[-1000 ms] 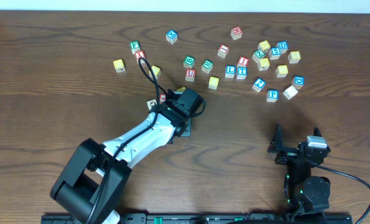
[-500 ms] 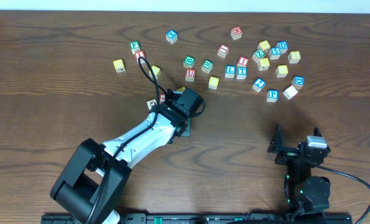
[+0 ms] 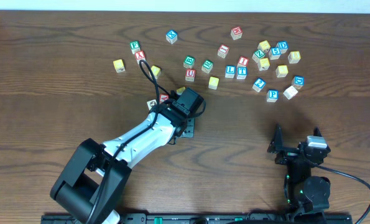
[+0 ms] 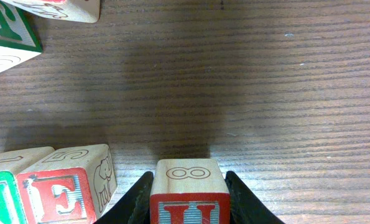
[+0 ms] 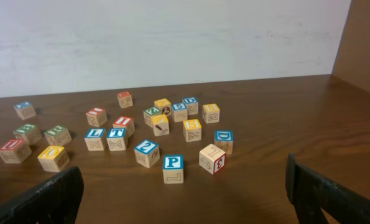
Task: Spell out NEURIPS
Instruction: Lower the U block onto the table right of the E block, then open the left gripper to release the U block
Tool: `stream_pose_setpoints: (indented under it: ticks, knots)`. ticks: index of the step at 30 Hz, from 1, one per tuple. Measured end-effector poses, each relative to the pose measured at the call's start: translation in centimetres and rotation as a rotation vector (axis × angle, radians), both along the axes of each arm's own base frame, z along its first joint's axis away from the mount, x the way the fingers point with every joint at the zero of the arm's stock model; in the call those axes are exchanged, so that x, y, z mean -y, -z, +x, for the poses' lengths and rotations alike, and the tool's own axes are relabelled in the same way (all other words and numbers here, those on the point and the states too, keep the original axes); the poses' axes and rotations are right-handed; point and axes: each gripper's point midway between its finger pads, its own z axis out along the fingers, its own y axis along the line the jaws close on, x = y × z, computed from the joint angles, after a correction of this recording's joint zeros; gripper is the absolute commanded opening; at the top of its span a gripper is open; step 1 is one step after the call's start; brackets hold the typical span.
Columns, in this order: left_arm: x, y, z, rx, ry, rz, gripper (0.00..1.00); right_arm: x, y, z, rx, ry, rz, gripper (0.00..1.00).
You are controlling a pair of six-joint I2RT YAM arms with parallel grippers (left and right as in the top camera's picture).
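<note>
Wood table: left hand clamps 8-topped cube beside E cube.

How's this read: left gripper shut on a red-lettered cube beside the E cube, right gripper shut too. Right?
No: the right gripper is open, jaws wide apart, per the right wrist view. The left gripper is shut on the red-lettered cube beside the E cube.

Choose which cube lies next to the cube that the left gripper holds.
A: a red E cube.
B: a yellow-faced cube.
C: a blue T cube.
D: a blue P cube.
A: in the left wrist view the red E cube sits beside the held cube, a narrow gap between them, and the left gripper is shut on the held cube.
</note>
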Motion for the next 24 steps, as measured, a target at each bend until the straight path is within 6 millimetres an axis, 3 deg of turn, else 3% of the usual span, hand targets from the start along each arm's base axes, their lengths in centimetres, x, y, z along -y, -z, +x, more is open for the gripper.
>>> stream_pose_setpoints:
  ticks: [10,24]
  knots:
    - [-0.4,1.4,-0.4,-0.017,-0.001,0.020,0.24,0.0,0.0,0.0,0.000,0.000,0.000,0.99]
    - [-0.3,1.3,0.5,0.026,-0.008,0.018,0.24,0.0,0.0,0.0,0.000,0.000,0.000,0.99]
